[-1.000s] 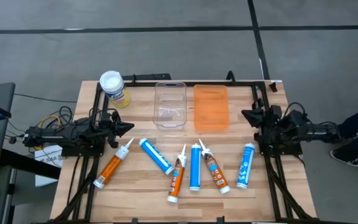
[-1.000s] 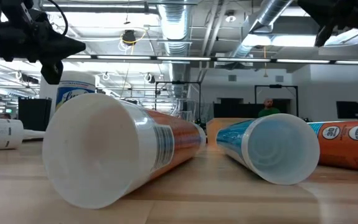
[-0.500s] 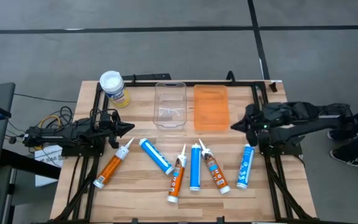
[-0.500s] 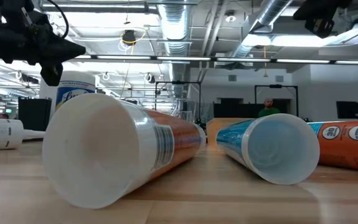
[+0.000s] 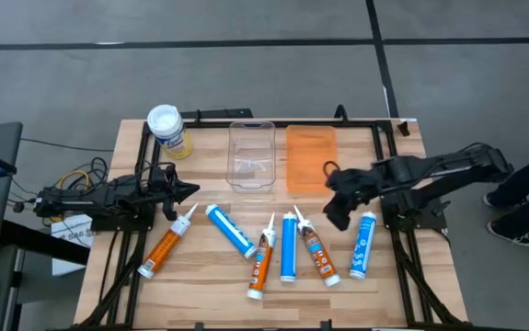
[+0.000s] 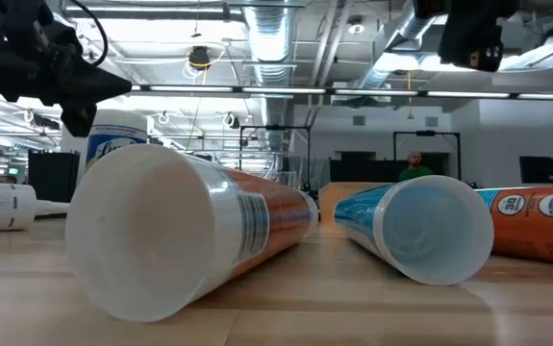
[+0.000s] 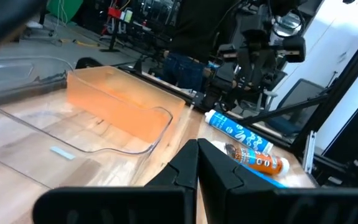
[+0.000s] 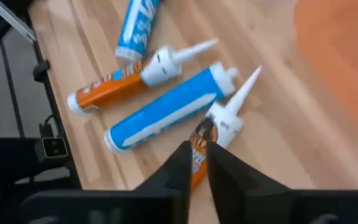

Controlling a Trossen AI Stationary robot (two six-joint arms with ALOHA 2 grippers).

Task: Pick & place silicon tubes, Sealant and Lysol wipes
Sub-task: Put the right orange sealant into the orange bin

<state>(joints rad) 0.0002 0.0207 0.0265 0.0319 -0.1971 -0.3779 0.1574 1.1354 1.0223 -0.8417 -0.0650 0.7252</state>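
Six caulk tubes lie loose on the wooden tabletop (image 5: 209, 267); both arms hold nothing.

Right pincer (image 5: 333, 198), fingers slightly apart, hangs above the tabletop just beside the orange bin (image 5: 311, 159), over the gap between an orange tube (image 5: 317, 252) and the rightmost blue tube (image 5: 363, 244). Left pincer (image 5: 189, 188), fingers pressed together, sits at the left edge near an orange tube (image 5: 166, 243). Lysol wipes (image 5: 168, 131) stand upright at the back-left corner, well apart from both. Clear bin (image 5: 251, 154) sits beside the orange one.
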